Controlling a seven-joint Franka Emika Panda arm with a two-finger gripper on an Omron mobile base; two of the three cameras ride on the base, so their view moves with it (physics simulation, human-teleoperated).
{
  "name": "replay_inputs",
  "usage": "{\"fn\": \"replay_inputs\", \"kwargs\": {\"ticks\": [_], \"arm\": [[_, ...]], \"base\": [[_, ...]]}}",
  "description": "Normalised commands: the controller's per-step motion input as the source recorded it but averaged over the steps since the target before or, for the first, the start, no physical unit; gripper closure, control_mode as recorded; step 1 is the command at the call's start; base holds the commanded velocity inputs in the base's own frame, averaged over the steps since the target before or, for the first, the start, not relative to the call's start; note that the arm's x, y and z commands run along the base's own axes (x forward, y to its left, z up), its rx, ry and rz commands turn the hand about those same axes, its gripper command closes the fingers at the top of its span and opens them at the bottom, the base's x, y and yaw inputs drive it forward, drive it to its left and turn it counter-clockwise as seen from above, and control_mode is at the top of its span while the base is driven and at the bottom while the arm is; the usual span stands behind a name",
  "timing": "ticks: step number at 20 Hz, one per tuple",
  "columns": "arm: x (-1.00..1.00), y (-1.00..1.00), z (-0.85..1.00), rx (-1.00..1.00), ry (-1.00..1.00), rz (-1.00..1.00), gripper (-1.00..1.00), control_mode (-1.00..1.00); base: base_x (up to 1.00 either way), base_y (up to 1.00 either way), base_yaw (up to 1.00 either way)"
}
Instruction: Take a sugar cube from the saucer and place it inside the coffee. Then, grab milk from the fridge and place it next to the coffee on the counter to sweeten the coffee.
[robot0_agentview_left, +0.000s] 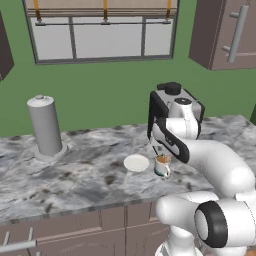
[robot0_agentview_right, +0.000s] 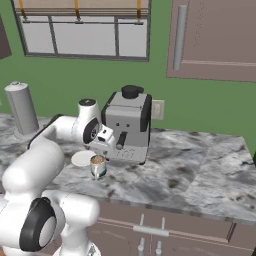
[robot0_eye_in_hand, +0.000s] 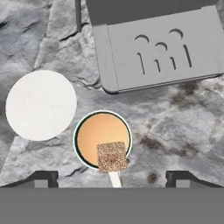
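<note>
The coffee (robot0_eye_in_hand: 101, 136) is a white mug of light brown liquid on the marbled counter (robot0_eye_in_hand: 183, 131), seen from straight above in the hand view. The tan sugar cube (robot0_eye_in_hand: 112, 156) shows over the mug's near rim, and neither finger touches it. My gripper (robot0_eye_in_hand: 112, 177) hangs open directly above the mug, its fingertips (robot0_eye_in_hand: 41, 177) spread wide to either side. The white saucer (robot0_eye_in_hand: 41, 105) lies bare just left of the mug. From the base, the gripper (robot0_agentview_left: 158, 149) hovers over the mug (robot0_agentview_left: 162, 165) beside the saucer (robot0_agentview_left: 136, 162). The mug (robot0_agentview_right: 98, 166) and the saucer (robot0_agentview_right: 80, 159) also appear from the right.
The grey-and-black espresso machine (robot0_agentview_left: 175, 107) stands right behind the mug, its drip tray (robot0_eye_in_hand: 157, 48) close to it. A grey cylinder (robot0_agentview_left: 45, 125) stands on the counter far to the left. Brown wall cabinets (robot0_agentview_right: 215, 40) hang at the upper right.
</note>
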Motion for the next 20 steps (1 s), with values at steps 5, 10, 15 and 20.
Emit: {"fn": "replay_inputs", "kwargs": {"ticks": [5, 10, 15, 20], "arm": [[-0.01, 0.00, 0.15, 0.00, 0.00, -0.04, -1.00, -1.00], [-0.24, 0.00, 0.02, 0.00, -0.03, -0.04, -1.00, -1.00], [-0.58, 0.00, 0.40, 0.00, -0.17, 0.00, -1.00, -1.00], [-0.51, 0.00, 0.52, 0.00, -0.23, 0.00, -1.00, -1.00]], "base": [[0.00, 0.00, 0.00], [0.00, 0.00, 0.00], [0.00, 0.00, 0.00], [0.00, 0.00, 0.00]]}}
